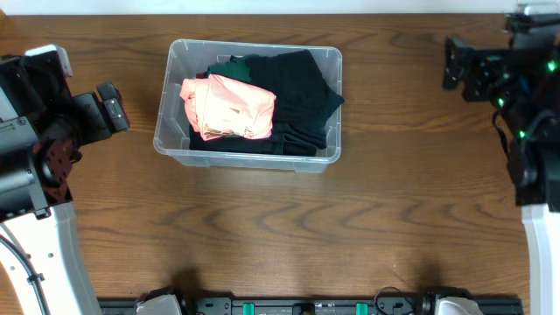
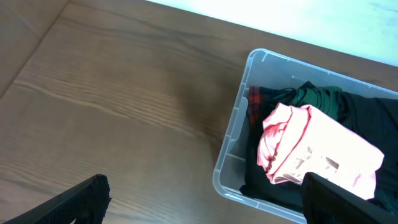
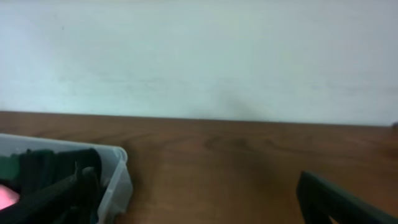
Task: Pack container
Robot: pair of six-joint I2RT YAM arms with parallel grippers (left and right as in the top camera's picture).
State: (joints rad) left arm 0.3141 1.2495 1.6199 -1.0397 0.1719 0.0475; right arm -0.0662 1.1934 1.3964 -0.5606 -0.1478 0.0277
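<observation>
The clear plastic container [image 1: 175, 87] sits on the wooden table, back centre. It holds dark green and black folded clothes [image 1: 297, 87] with a folded pink garment [image 1: 229, 107] on top at its left side. The left wrist view shows the container's corner [image 2: 233, 140], the pink garment [image 2: 317, 149] and a red-checked cloth edge [image 2: 254, 106]. My left gripper [image 1: 112, 105] is open and empty, left of the container [image 2: 202, 199]. My right gripper [image 1: 455, 63] is open and empty at the far right [image 3: 199, 199]. The right wrist view shows the container's end [image 3: 118, 180].
The brown wooden table [image 1: 289, 227] runs around the container. A pale wall [image 3: 199, 56] stands behind the table's far edge. The arm bases stand at the front edge, and a black rail [image 1: 297, 306] runs along the front.
</observation>
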